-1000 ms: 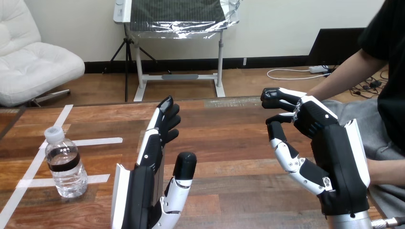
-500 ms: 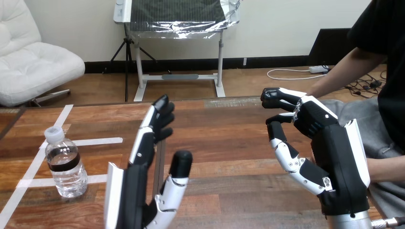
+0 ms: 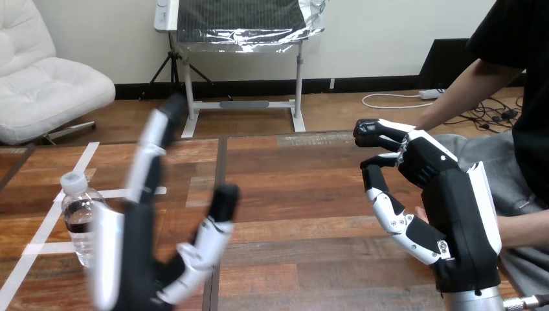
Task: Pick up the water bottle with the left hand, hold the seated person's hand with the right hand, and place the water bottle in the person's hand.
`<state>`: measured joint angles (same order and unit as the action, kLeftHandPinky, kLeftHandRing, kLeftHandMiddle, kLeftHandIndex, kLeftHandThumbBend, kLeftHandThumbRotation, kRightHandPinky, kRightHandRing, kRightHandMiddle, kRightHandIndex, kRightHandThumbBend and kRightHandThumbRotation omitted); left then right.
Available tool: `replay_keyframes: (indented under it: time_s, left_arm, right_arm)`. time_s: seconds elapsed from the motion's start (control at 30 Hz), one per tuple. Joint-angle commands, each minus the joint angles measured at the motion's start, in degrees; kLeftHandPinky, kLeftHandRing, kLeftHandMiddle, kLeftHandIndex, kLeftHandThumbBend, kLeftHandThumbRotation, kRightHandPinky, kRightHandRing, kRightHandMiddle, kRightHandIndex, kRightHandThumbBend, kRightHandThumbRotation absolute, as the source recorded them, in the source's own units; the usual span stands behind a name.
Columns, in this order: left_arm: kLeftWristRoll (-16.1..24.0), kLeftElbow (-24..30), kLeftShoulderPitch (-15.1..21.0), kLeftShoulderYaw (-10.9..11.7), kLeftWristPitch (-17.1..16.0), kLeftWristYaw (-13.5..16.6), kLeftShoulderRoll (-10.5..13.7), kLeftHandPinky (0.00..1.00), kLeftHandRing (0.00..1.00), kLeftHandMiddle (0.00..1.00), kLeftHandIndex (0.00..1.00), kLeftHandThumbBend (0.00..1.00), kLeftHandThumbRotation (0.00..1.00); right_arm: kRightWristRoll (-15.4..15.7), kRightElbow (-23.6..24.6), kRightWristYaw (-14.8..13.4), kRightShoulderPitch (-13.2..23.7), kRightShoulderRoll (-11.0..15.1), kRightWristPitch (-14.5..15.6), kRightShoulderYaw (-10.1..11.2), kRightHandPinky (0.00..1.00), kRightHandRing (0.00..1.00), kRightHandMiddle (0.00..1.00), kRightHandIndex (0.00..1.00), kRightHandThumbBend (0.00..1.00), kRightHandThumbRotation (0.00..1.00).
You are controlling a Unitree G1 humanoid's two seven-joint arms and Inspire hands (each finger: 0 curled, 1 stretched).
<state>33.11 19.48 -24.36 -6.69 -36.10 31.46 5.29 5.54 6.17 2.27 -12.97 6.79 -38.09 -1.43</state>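
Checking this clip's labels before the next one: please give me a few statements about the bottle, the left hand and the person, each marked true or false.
1. The water bottle stands upright on the table, cap on. True.
2. The left hand is curled round the bottle. False: its fingers are straight and hold nothing.
3. The person's arm shows at the view's right. True.
4. The bottle lies in the person's hand. False: it stands on the table at the view's left.

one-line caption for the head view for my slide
Open left hand by the upright water bottle on the wooden table; right hand raised near the person.
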Motion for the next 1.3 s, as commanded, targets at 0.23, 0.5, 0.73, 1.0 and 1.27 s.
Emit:
replay_keyframes:
  time_s: [0.23,0.5,0.73,1.0,1.27]
  left_arm:
    - [3.98,5.46,4.24,10.9,7.4,6.56,-3.25,0.98,0.96,0.94,0.93,0.6,0.46]
    - [5.16,2.6,6.34,15.99,9.69,11.01,-1.3,1.0,0.99,0.95,0.94,0.68,0.41]
    - [5.22,0.9,7.03,18.22,10.51,12.68,-0.79,1.0,1.0,0.98,0.97,0.73,0.41]
    - [6.19,-1.18,7.86,19.74,10.59,14.87,-0.44,1.0,1.0,1.0,0.99,0.75,0.39]
    - [7.32,-4.23,9.24,20.98,10.45,17.07,0.98,1.0,1.0,1.0,1.0,0.74,0.37]
  right_arm:
    - [0.62,-0.15,-0.52,2.96,-0.34,-0.58,0.42,0.57,0.72,0.77,0.68,0.28,0.12]
    - [1.64,-0.85,-1.07,3.29,-0.42,-1.53,0.54,0.56,0.71,0.76,0.68,0.28,0.1]
    - [1.03,-0.97,-0.87,3.3,-0.48,-1.53,0.27,0.56,0.71,0.76,0.67,0.28,0.09]
    - [1.99,-1.22,-1.33,3.63,-0.41,-1.85,0.52,0.56,0.71,0.76,0.67,0.28,0.08]
    - [0.59,-0.87,-0.58,3.54,-0.3,-1.0,0.23,0.56,0.71,0.76,0.67,0.29,0.08]
